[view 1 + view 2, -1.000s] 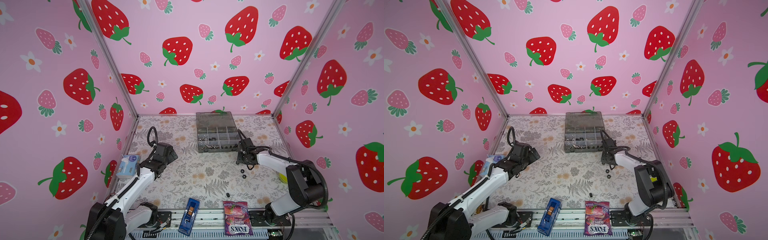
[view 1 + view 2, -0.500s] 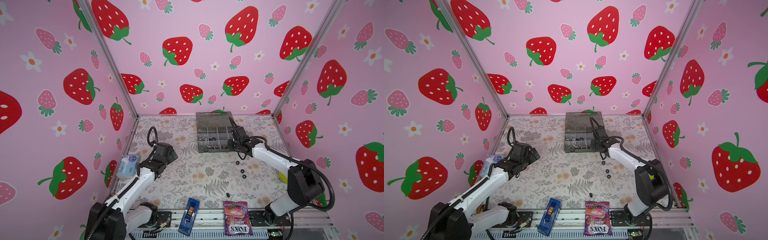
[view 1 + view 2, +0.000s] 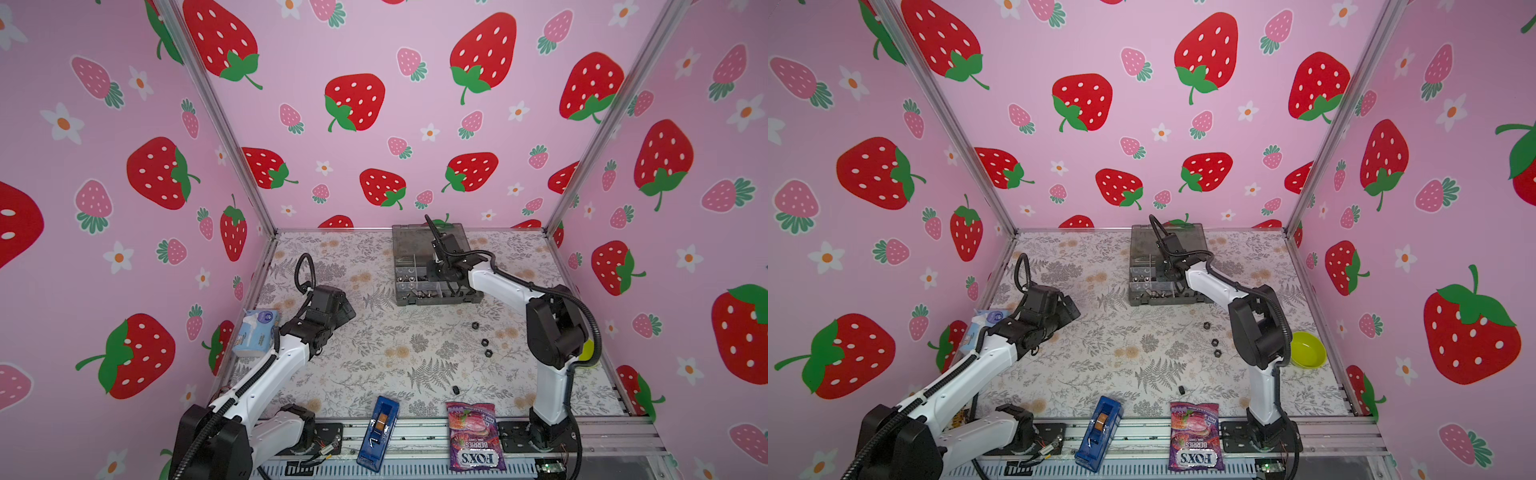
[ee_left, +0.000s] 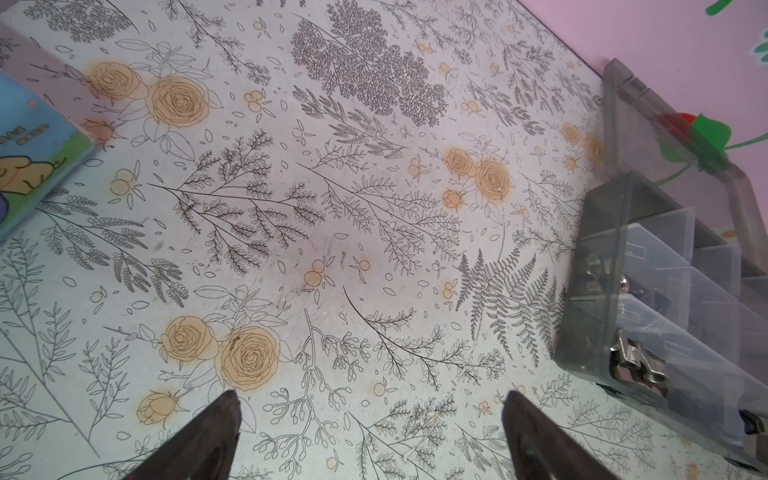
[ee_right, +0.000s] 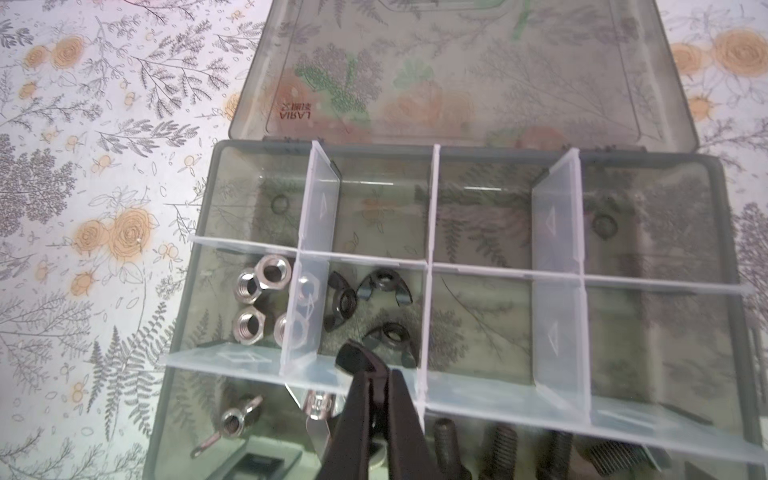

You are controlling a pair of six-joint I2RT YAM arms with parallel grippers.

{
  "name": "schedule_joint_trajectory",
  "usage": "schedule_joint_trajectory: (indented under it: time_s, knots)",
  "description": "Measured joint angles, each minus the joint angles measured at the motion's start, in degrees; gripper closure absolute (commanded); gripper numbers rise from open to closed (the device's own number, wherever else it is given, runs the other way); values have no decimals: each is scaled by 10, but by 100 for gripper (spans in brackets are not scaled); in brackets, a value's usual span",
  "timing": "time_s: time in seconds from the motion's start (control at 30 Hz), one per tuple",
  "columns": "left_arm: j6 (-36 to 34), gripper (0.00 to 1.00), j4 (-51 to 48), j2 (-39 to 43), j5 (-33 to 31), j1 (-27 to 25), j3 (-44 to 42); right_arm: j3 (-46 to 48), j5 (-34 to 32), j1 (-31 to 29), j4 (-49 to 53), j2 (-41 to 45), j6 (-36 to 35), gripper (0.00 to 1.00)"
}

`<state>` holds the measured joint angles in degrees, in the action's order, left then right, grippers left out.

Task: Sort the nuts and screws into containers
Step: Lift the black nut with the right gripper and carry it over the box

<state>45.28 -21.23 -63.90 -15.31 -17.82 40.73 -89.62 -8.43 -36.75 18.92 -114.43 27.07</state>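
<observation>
Far centre: right gripper [image 5: 376, 372], closed on a black nut [image 5: 348, 357], above the organiser [image 5: 245, 187]. Near left: left gripper [image 4: 370, 401] wide open, empty, over mat [image 4: 332, 208].

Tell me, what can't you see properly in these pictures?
- Black piece in the shut right pincer: right wrist view, the pincer covers part; nut or screw unclear.
- Organiser box cells: in both top views the right arm hides the middle ones.
- Loose pieces on the table: in a top view, too small to name.
- Left pincer: left wrist view, edge cuts off all but its open tips.
</observation>
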Motion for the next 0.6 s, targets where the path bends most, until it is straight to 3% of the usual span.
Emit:
schedule_joint_trajectory:
  time_s: [0.43, 0.6]
  knots:
    - [0, 1, 0, 0, 4, 0, 0, -59, 17, 0, 8, -64, -3, 100]
    - [0, 1, 0, 0, 4, 0, 0, -59, 17, 0, 13, -64, -3, 90]
